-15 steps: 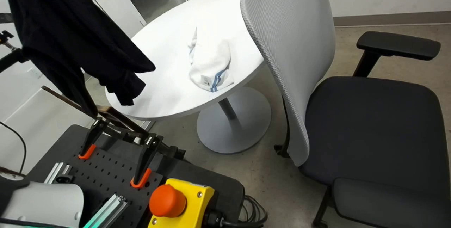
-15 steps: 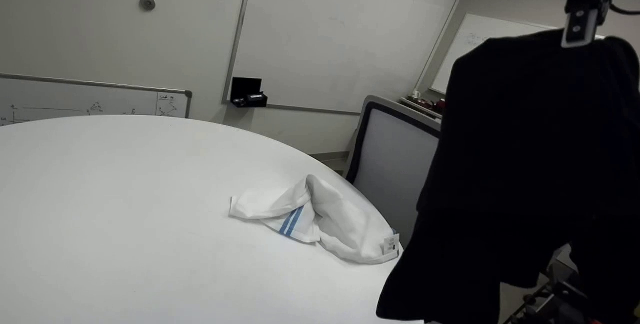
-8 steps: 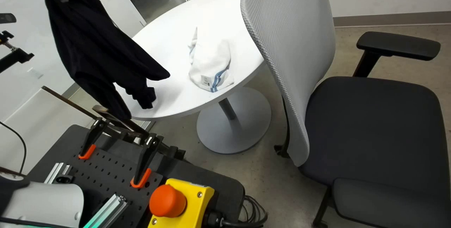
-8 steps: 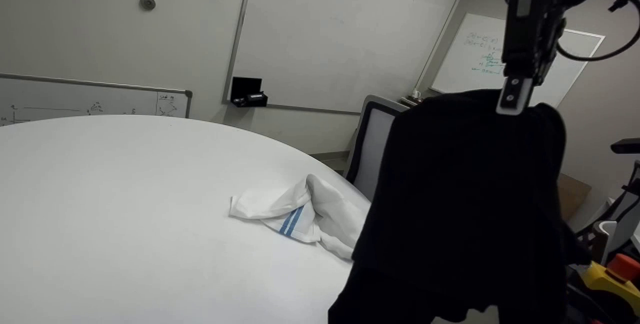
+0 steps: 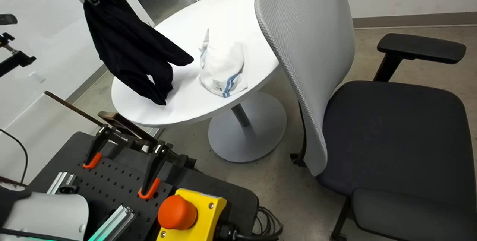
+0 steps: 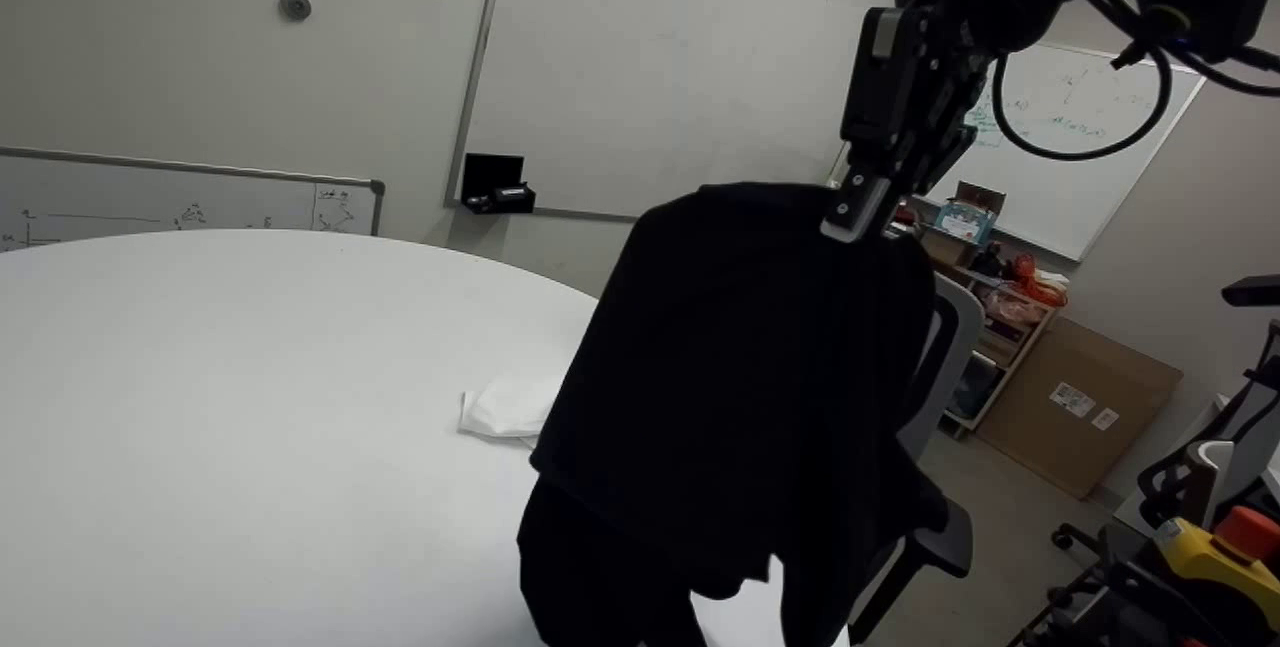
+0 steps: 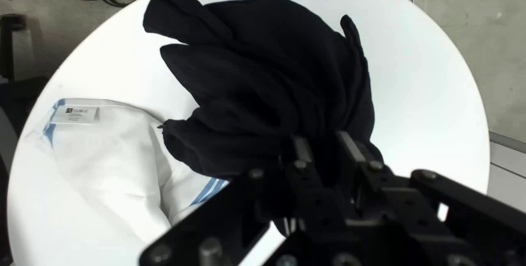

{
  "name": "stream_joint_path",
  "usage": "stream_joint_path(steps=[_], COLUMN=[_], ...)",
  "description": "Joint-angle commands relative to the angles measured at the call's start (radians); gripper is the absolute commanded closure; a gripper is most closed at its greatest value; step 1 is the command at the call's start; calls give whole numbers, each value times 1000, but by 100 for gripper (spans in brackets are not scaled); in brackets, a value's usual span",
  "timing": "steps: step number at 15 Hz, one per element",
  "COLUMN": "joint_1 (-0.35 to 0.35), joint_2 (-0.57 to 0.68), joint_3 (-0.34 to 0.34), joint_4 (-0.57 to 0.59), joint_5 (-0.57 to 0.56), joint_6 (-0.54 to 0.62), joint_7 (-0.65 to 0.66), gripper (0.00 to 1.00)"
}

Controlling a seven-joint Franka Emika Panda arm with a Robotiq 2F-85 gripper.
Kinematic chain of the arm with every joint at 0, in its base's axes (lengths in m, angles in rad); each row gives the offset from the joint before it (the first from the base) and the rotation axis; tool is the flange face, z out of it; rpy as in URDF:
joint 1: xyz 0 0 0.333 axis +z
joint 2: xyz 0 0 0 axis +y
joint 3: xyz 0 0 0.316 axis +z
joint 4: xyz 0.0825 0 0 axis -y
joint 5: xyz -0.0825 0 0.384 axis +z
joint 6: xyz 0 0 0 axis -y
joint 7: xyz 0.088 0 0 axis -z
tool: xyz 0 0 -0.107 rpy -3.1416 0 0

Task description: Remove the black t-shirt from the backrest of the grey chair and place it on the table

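Hanging over a table (image 5: 231, 13) with a white towel (image 5: 223, 64), black t-shirt (image 5: 128, 43) pinched in the nearly closed end effector (image 7: 324, 144).

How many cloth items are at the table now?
2: the white cloth lying on the table, and the black t-shirt hanging from the claw over it. Another may be hidden underneath.

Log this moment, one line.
black two-finger claw: gripping black fabric t-shirt; pose: hanging over round white table; table contact: unclear; placement: pending; white blue-striped cloth: on table
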Motion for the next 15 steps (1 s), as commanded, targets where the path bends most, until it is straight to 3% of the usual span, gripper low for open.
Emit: stream_joint_path(steps=[1,4,7,10,11,15], joint_1=[2,-12,-38,-57,-49,-60], joint_2=[28,39,36,28,28,26], joint_3=[-7,-24,-50,-74,-65,-75], joint_4=[-1,8,59,120,70,107], joint_5=[-2,-10,-56,-35,-34,-34], joint_6=[49,29,-160,-405,-286,-378], joint_7=[3,17,115,116,90,93], gripper=[46,25,2,0,1,0])
